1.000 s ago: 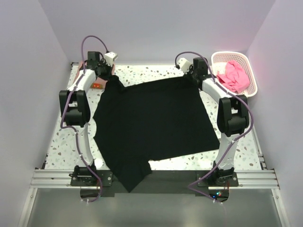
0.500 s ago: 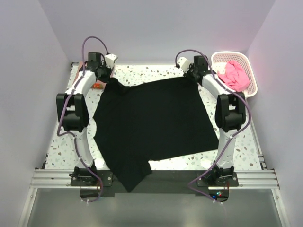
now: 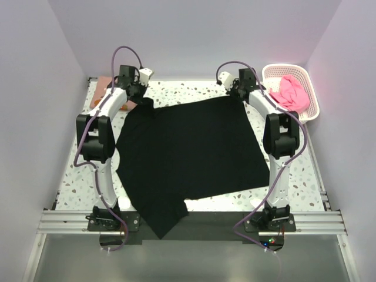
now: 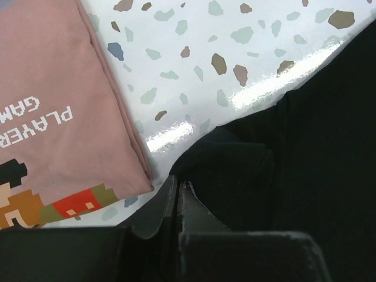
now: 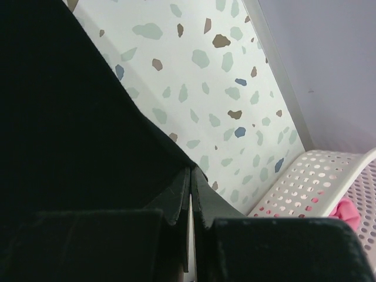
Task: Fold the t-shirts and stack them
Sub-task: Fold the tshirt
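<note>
The plain black t-shirt [image 3: 188, 150] lies spread over the table, one sleeve hanging past the near edge. My left gripper [image 3: 141, 94] is shut on its far left corner [image 4: 235, 170]. My right gripper [image 3: 234, 91] is shut on its far right corner [image 5: 88, 117]. The salmon-pink t-shirt [image 4: 53, 111] with pixel print and white lettering lies folded beside the left gripper [image 4: 179, 183]; it also shows at the table's far left [image 3: 106, 82]. The bright pink t-shirt [image 3: 291, 94] lies bunched in the basket. The right gripper [image 5: 191, 170] sits near the basket.
The white-and-pink lattice basket [image 3: 311, 103] stands at the far right corner, and its rim [image 5: 305, 182] is close to my right gripper. The speckled table [image 3: 76, 176] shows at the left and far side. Walls enclose the back and both sides.
Both grippers have moved only slightly with the black shirt's far corners, leaving its far edge about the same. The folded salmon-pink shirt now shows behind the left arm.
</note>
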`<control>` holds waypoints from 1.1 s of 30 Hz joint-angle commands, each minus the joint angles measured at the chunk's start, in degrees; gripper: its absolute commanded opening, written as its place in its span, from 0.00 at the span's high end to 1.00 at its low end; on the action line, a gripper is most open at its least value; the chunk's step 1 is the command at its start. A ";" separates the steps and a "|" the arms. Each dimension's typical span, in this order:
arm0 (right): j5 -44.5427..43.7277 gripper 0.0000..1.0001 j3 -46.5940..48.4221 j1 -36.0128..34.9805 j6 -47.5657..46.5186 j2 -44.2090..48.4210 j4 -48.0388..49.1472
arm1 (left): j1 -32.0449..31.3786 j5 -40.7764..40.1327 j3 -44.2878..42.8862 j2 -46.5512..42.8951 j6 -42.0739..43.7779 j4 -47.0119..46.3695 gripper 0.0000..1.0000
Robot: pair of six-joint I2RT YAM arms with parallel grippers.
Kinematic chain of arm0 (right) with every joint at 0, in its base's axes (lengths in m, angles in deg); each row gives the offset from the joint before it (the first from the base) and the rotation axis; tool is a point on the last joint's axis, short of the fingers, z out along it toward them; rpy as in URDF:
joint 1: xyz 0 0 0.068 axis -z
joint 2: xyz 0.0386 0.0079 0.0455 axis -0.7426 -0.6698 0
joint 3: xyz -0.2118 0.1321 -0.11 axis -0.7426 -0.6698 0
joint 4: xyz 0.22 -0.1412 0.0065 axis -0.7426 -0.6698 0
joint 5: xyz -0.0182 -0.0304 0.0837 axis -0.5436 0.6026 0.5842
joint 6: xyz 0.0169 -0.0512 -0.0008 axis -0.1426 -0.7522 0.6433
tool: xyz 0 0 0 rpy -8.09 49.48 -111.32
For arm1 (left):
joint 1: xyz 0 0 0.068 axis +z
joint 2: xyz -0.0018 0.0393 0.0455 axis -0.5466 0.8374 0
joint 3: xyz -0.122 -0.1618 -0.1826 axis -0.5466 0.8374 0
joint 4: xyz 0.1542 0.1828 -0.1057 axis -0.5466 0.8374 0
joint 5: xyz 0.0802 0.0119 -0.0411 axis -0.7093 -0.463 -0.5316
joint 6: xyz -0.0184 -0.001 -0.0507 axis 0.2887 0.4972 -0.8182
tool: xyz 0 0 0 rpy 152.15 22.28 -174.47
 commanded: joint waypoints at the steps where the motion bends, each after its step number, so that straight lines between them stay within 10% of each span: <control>1: 1.52 1.00 3.97 0.75 -0.98 0.24 -0.11 | 0.44 -0.79 -4.63 -0.31 -1.44 1.79 1.00; 18: 12.76 1.00 -8.68 5.41 -13.00 12.09 -6.08 | -11.85 3.61 21.89 -28.16 -3.19 18.59 1.00; 33: 11.10 1.00 -17.30 8.84 -20.94 13.07 -6.52 | -13.62 -3.06 37.29 -28.35 -1.44 16.05 1.00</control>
